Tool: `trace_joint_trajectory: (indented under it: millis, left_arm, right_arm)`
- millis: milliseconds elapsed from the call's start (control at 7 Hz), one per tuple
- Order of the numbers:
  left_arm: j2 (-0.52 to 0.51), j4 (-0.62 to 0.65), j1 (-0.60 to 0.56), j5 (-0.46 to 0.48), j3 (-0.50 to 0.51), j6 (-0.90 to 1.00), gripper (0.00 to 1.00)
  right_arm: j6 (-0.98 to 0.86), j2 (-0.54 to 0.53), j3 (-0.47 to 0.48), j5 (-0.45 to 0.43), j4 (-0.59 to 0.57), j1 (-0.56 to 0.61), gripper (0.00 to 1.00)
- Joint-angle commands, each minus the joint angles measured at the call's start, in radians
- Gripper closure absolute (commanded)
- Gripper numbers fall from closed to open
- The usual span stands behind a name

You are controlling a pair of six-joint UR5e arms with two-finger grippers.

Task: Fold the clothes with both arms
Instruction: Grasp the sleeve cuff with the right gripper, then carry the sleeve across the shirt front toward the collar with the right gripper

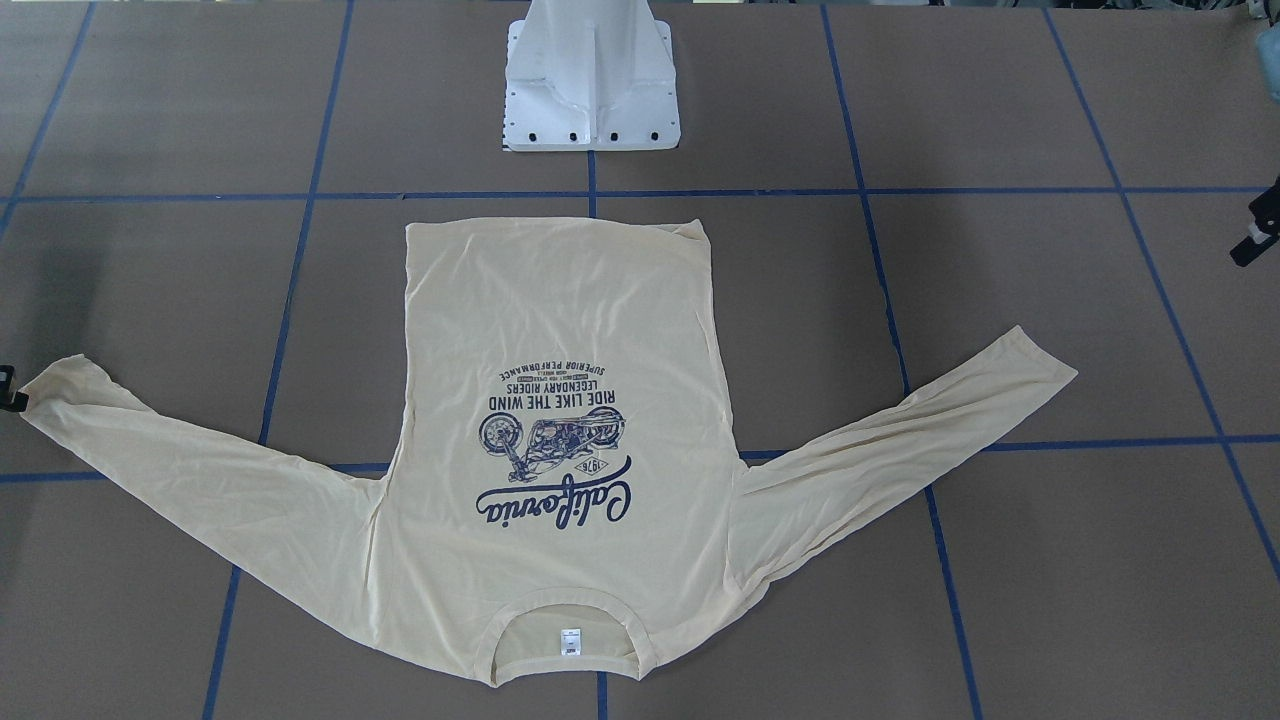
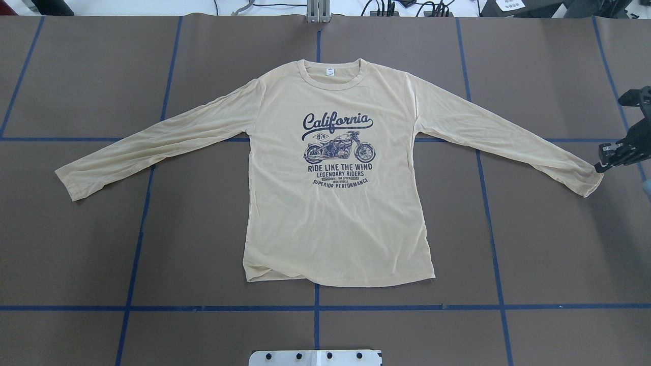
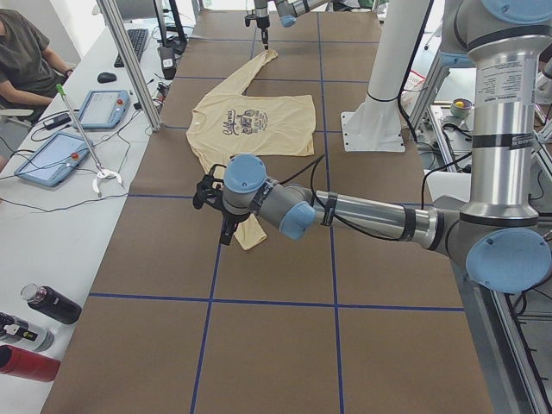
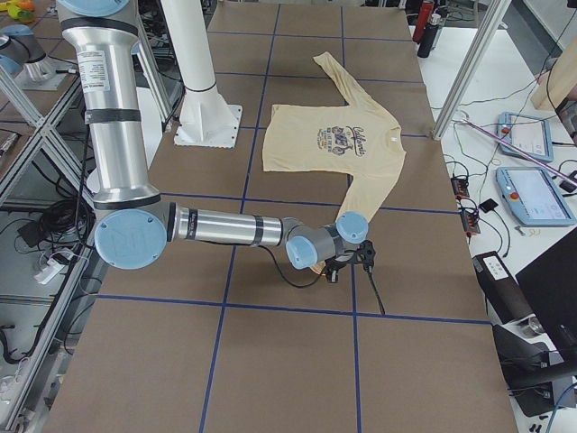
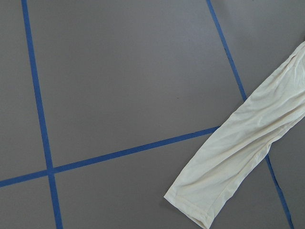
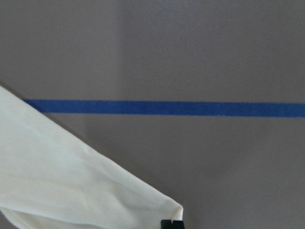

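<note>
- The pale yellow T-shirt lies flat and print-up in the middle of my brown table, with the collar on the side far from my base and the hem towards it
- Both long sleeves are spread wide and slant back towards me, and the white neck label shows inside the collar
- My right gripper sits low, right at the right sleeve's cuff
- In that wrist's view two black fingertips show, closed together, at the cuff's corner, and I cannot tell whether they touch the cloth
- My right gripper is clenched
- My left gripper hangs above the table near the left sleeve's cuff, clear of the cloth
- Its wrist camera looks down on that cuff lying across the blue tape lines
- I cannot tell the left gripper's state
</note>
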Motion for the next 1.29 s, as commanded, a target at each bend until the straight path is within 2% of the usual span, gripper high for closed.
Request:
trace_joint_trajectory:
  millis: [0,286,714,1000,1143]
  left_arm:
    - [-0.003,-0.001,0.001,0.0,-0.001,-0.016,0.0]
    - [-0.004,-0.001,0.001,0.002,0.0,-0.014,0.0]
    - [-0.003,-0.03,0.001,0.0,0.019,-0.016,0.0]
    - [-0.001,-0.036,0.001,0.0,0.026,-0.016,0.0]
    - [0.0,-0.059,0.001,0.0,0.036,-0.016,0.0]
  right_arm:
    - [0.044,0.009,0.072,0.098,-0.012,0.006,1.0]
    - [0.304,0.045,0.193,0.106,-0.015,0.001,1.0]
    - [0.631,0.26,0.197,0.109,-0.033,-0.055,1.0]
    - [0.7,0.419,0.195,0.088,-0.164,-0.075,1.0]
    - [0.73,0.475,0.189,0.075,-0.186,-0.101,1.0]
